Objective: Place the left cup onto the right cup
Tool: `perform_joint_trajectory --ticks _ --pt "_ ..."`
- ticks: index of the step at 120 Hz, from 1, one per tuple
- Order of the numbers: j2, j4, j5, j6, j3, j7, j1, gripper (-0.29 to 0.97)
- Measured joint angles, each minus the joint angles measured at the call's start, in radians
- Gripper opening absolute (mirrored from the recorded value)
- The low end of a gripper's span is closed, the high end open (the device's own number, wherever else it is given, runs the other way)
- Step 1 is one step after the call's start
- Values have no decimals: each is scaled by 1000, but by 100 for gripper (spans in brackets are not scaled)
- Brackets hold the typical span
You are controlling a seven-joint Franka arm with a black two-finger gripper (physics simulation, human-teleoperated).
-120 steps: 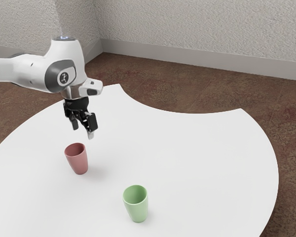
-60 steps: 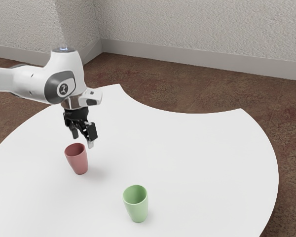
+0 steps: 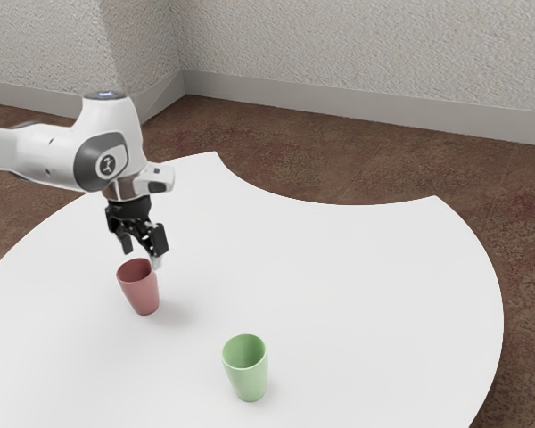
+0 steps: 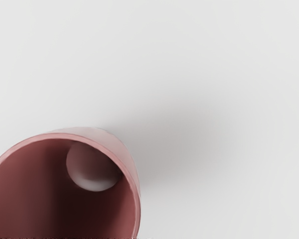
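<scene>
Since a second ago, my black two-finger gripper (image 3: pixel 143 251) has come down and shifted toward the exterior view's left. It now hangs just above the rim of the dusty-red tapered cup (image 3: pixel 139 287), not touching it. The fingers stand apart with nothing between them. The red cup is upright on the round white table (image 3: pixel 357 267). The pale green tapered cup (image 3: pixel 245 366) is upright too, well apart, toward the exterior view's right. Neither cup has shifted.

In the wrist view, the red cup (image 4: pixel 40 199) shows its open mouth just under my hand, off-centre.

Judgement: the step in hand is the approach to grasp the red cup, which I take for the left one. To do it well, straddle the wall — one finger inside, one outside — then descend straight and close gently so the cup does not tip
</scene>
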Motion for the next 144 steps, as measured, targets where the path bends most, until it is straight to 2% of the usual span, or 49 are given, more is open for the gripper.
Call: perform_joint_trajectory --ticks 144 --pt "113 0 3 80 0 -7 4 60"
